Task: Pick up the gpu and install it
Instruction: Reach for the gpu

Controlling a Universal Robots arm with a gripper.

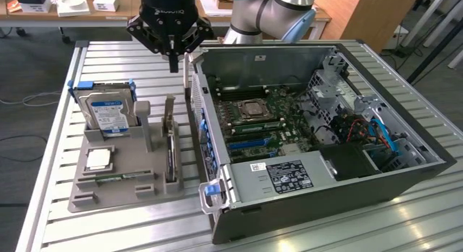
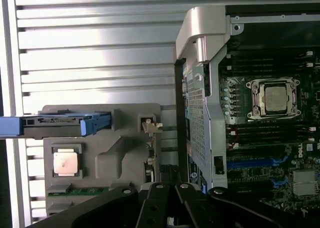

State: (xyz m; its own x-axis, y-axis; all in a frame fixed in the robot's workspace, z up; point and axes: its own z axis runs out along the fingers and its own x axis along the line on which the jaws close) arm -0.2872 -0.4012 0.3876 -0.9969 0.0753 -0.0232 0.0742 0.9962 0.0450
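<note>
The gripper (image 1: pixel 173 65), its fingers pressed together on nothing, hangs at the upper middle of the exterior view. The gpu (image 1: pixel 171 149) stands on edge in the grey holder (image 1: pixel 108 181) at that view's lower left, just beside the open computer case (image 1: pixel 326 198). It looks light, stiff and fragile: best pinched across its thin upper edge, clear of the contacts.

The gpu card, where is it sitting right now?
In the exterior view, the gpu stands on edge in the grey holder, between the hard drive on the exterior view's left and the open computer case on its right.
</note>
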